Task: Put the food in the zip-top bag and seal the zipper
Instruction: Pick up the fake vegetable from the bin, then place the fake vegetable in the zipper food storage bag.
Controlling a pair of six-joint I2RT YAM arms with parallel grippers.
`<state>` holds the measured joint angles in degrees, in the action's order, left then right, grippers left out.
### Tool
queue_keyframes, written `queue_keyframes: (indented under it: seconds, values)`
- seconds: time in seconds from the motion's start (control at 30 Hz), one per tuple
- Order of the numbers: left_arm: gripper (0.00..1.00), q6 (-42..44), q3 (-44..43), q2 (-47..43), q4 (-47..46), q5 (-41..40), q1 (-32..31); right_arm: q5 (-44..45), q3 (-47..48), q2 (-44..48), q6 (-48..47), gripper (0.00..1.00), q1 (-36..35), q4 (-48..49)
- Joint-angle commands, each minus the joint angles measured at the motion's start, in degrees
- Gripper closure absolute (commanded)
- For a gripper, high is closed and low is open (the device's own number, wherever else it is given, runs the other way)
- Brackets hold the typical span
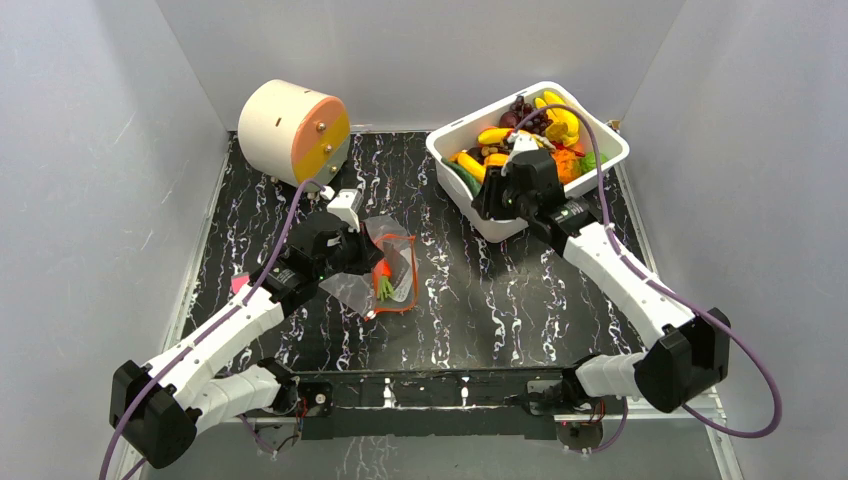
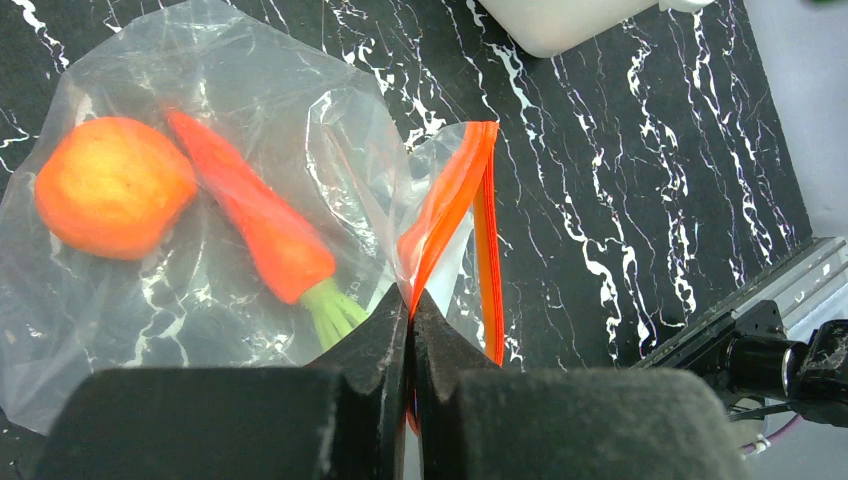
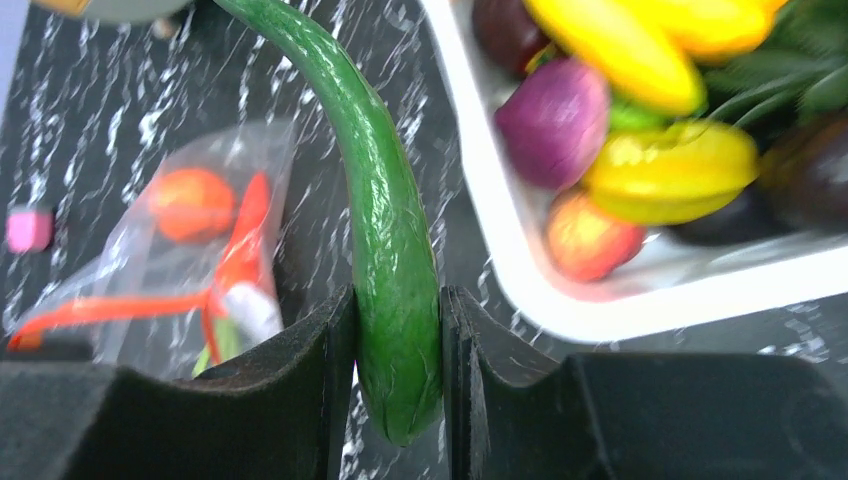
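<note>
Left gripper [image 2: 410, 305] is clamped tight on the zipper [image 2: 452, 195], pinching the orange-red strip at bottom centre of the left wrist view. The zip-top bag [image 1: 392, 262] lies on the black marbled table [image 1: 450, 320], centre-left of the top view. Inside it are an orange carrot [image 2: 262, 228] and a round peach [image 2: 110, 185], both upper left of the wrist frame. Right gripper [image 3: 398, 312] is closed on a long green vegetable [image 3: 385, 215] (cucumber-like, curved), gripped near its lower end at frame centre, just left of the white tub [image 3: 492, 205]. The rest of the food [image 1: 540, 130] is piled in the tub, upper right of the top view.
</note>
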<state>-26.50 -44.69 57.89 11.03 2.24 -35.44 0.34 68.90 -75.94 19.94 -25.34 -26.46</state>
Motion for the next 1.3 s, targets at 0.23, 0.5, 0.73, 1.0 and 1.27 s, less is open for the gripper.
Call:
queue_keyframes:
  seconds: [0.23, 0.5, 0.73, 1.0, 1.27]
  values:
    - [1.0, 0.0, -1.2, 1.0, -4.7, -1.3, -0.2, -15.0, -13.3, 8.9, 14.0, 0.88, -9.1, 1.8]
    - [1.0, 0.7, -0.4, 0.3, -5.3, -3.5, -0.2, -23.7, -17.4, 8.6, 22.0, 0.88, -14.0, 3.9]
    - [1.0, 2.0, -0.2, -0.6, -6.3, -2.4, -0.2, -24.7, -16.8, 5.0, 26.0, 0.87, -16.7, 0.5]
    - [1.0, 0.9, 2.6, -2.4, -8.9, 2.1, -0.2, -24.3, -12.9, -1.4, 28.1, 0.83, -17.3, -0.5]
    - [1.0, 0.4, 3.6, -3.9, -9.2, 4.0, -0.2, -25.0, -14.0, -3.3, 34.0, 0.82, -17.4, 7.5]
